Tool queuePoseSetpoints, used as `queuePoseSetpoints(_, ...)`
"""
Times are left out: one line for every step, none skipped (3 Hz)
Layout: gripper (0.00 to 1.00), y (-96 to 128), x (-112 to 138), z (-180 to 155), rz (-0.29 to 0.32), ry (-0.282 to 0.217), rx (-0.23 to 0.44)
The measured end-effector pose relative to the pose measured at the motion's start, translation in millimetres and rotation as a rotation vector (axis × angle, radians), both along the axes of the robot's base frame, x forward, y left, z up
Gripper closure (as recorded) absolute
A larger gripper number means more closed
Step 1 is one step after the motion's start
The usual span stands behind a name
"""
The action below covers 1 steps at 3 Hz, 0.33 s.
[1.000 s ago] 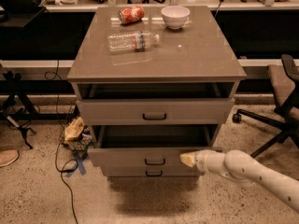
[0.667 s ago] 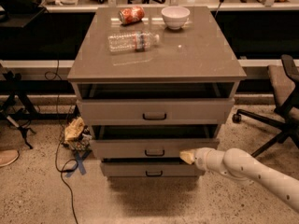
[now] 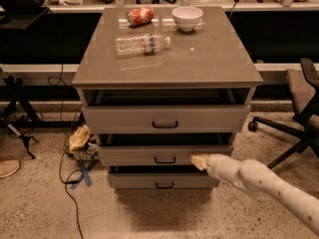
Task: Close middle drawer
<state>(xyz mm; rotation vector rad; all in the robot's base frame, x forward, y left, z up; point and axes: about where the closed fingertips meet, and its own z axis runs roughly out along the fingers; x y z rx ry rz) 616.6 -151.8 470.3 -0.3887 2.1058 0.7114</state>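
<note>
- Grey-taupe cabinet with a flat glossy top [image 3: 209,63], standing on a speckled floor, 3 drawers stacked in its front.
- Middle drawer [image 3: 129,156], a wide shallow grey-taupe box with a small dark bar handle [image 3: 165,160] at its centre: second of the 3, partly out, its front standing forward of the lowest drawer's, a dark gap showing above it.
- Pale two-finger gripper [image 3: 199,161] at the end of a white jointed arm [image 3: 264,183] reaching in from the lower right; tip against the middle drawer's front, right of the handle.
- Claw apart or together: cannot tell.
- Taller-fronted top drawer [image 3: 124,118] also pulled out, overhanging the middle one.
- Lowest drawer [image 3: 134,181] set furthest back, partly in shadow.
- On the top: clear plastic bottle [image 3: 142,44] lying on its side, red dented can [image 3: 140,16] lying behind it, white round bowl [image 3: 187,18] upright, just right of the can.
- Dark office chair [image 3: 301,103] to the right of the cabinet.
- Crumpled tan bundle [image 3: 79,137] and a blue tape cross [image 3: 84,172] on the floor at lower left, a black cable [image 3: 64,153] running past them.
</note>
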Motion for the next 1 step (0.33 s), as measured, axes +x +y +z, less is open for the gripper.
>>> queuePoseSetpoints(1.0, -36.9, -56.7, -4.0, -0.117, 0.002, 0.036)
